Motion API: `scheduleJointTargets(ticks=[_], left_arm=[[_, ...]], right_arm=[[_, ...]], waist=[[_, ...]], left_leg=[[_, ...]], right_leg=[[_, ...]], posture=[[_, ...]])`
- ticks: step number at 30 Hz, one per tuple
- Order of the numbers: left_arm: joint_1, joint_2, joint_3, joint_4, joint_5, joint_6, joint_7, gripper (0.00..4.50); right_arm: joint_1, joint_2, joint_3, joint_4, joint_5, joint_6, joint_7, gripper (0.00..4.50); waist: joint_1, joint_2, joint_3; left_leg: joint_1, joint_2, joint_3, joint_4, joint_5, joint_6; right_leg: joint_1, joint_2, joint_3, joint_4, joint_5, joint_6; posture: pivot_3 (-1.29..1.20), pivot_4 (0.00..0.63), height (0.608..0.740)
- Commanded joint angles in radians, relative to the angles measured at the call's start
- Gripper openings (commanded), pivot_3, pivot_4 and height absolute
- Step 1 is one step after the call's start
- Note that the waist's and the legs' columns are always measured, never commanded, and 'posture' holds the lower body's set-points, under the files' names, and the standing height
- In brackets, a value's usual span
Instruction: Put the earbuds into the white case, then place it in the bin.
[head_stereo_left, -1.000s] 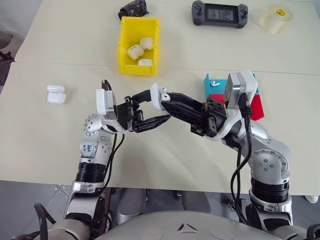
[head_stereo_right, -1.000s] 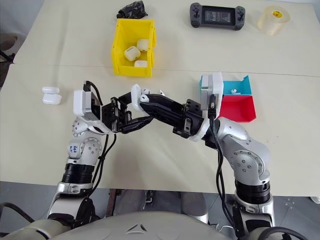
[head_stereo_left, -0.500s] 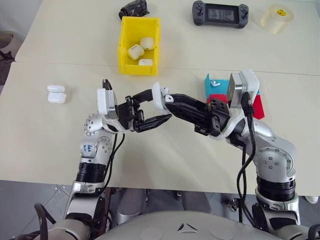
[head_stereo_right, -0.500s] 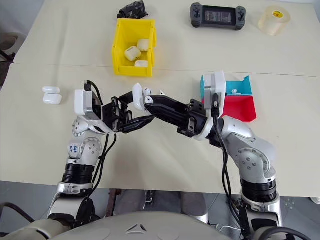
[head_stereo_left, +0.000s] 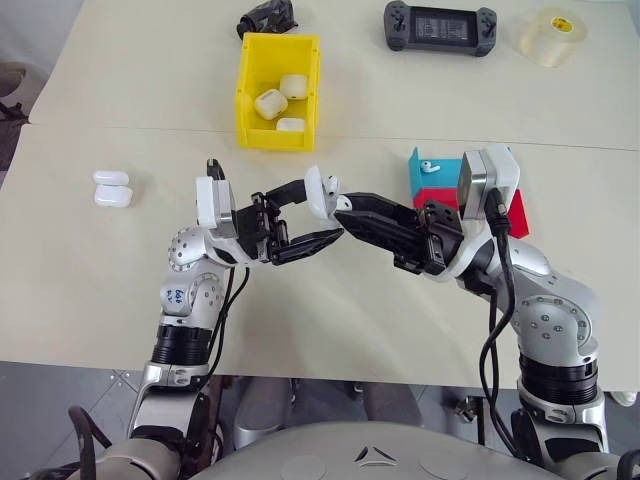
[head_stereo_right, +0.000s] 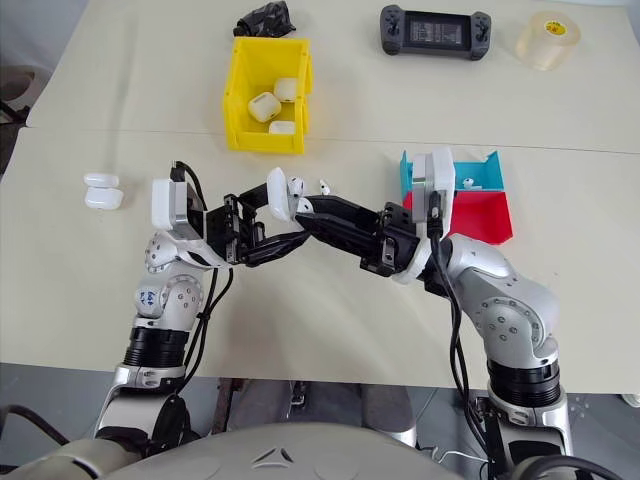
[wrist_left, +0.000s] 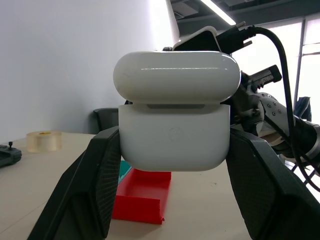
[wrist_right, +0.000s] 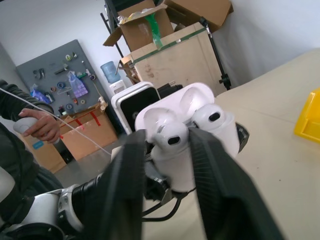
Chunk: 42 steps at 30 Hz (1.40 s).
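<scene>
Under me lies a pale cream tabletop (head_stereo_left: 120, 290) with a seam running across it from side to side. Beyond its near edge I see grey floor (head_stereo_left: 60, 395). Off one side stands a plain white wall (wrist_left: 55, 60), with a lit ceiling strip light (wrist_left: 217, 11) and tall windows (wrist_left: 310, 65) further along. Off the other side there is a grey pegboard (wrist_right: 60, 75) hung with tools, a stack of cardboard boxes (wrist_right: 170, 45), a blue water jug (wrist_right: 110, 71), and a person (wrist_right: 20, 145) in a dark sleeve holding a handheld controller (wrist_right: 24, 125).
</scene>
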Motion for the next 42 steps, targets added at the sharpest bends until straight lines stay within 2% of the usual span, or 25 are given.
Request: scheduleJointTargets(ticks=[1,3,7,10,12,18,23,28,32,36,42], left_arm=[[-0.023,0.010,0.002,-0.064,0.003,-0.002,0.017,2.77],[-0.023,0.041,0.008,-0.053,0.052,-0.013,0.048,2.77],[-0.047,0.144,-0.001,-0.066,0.174,0.028,0.125,2.77],[-0.072,0.248,-0.050,-0.096,0.274,0.055,0.119,2.77],[-0.085,0.291,-0.078,-0.107,0.329,0.089,0.141,2.77],[-0.090,0.319,-0.140,-0.148,0.374,0.145,0.145,2.77],[-0.070,0.300,-0.172,-0.213,0.369,0.196,0.167,2.77],[-0.067,0.293,-0.145,-0.231,0.342,0.192,0.180,2.77],[-0.061,0.294,-0.122,-0.244,0.318,0.174,0.175,2.77],[-0.034,0.292,-0.073,-0.267,0.264,0.195,0.189,2.77],[-0.012,0.238,0.047,-0.271,0.226,0.283,0.371,2.77]], right_arm=[[0.011,-0.032,-0.003,-0.019,0.002,0.013,0.020,2.79],[0.020,-0.061,-0.036,-0.012,-0.019,-0.012,0.039,3.40],[0.004,-0.132,-0.073,0.020,-0.092,-0.064,0.085,3.40],[-0.053,-0.173,-0.053,0.045,-0.168,-0.097,0.110,2.76],[-0.108,-0.162,-0.037,0.049,-0.174,-0.092,0.101,2.08],[-0.222,-0.114,0.073,0.031,-0.234,-0.067,0.086,0.02],[-0.270,-0.056,0.193,0.051,-0.317,-0.067,0.077,0.02],[-0.235,-0.080,0.214,0.115,-0.390,-0.103,0.116,0.02],[-0.196,-0.091,0.167,0.170,-0.397,-0.145,0.163,0.02],[-0.178,-0.097,0.064,0.228,-0.331,-0.154,0.214,0.02],[-0.125,-0.099,-0.071,0.156,-0.205,-0.126,0.220,0.02]], waist=[[0.000,0.000,0.000],[0.000,0.000,0.000],[0.001,-0.001,0.000],[-0.002,-0.001,0.001],[-0.002,-0.001,0.001],[0.000,-0.001,0.001],[0.000,-0.001,0.001],[0.001,-0.001,0.001],[0.001,-0.001,0.001],[-0.002,-0.002,0.001],[0.001,-0.002,0.001]], left_leg=[[0.000,0.000,0.000,0.000,0.000,0.000],[0.000,0.000,0.000,0.000,0.000,0.000],[0.000,0.000,0.000,0.000,0.000,0.000],[0.000,0.000,0.000,-0.001,0.000,0.000],[0.000,0.000,0.001,-0.003,0.000,0.000],[0.000,0.000,0.000,-0.006,0.000,-0.001],[-0.001,-0.001,0.000,-0.006,0.000,0.000],[-0.001,-0.001,0.000,-0.005,0.000,0.000],[-0.001,-0.001,0.000,-0.004,0.000,0.000],[-0.001,-0.001,0.000,-0.004,0.000,0.000],[0.000,-0.001,0.000,-0.004,0.000,0.000]], right_leg=[[0.000,0.000,0.000,0.000,0.000,0.000],[0.000,0.000,0.000,0.000,0.000,0.000],[0.000,0.000,0.000,-0.001,0.000,0.000],[0.000,0.000,0.000,-0.001,0.000,0.000],[0.000,0.000,0.000,-0.001,0.000,0.000],[-0.002,0.000,0.000,-0.001,0.000,0.000],[-0.002,-0.001,0.000,-0.002,0.000,0.000],[-0.002,-0.001,0.000,-0.001,0.000,0.000],[-0.002,-0.001,0.000,-0.001,0.000,0.000],[-0.002,-0.001,0.000,-0.001,0.000,0.000],[-0.002,-0.001,0.000,0.000,0.000,0.000]], posture=[[0.00,0.150,0.740],[0.00,0.150,0.740],[0.00,0.150,0.740],[0.00,0.150,0.740],[0.00,0.150,0.740],[0.00,0.150,0.740],[0.00,0.150,0.740],[0.00,0.150,0.740],[0.00,0.150,0.740],[0.00,0.150,0.740],[0.00,0.150,0.740]])
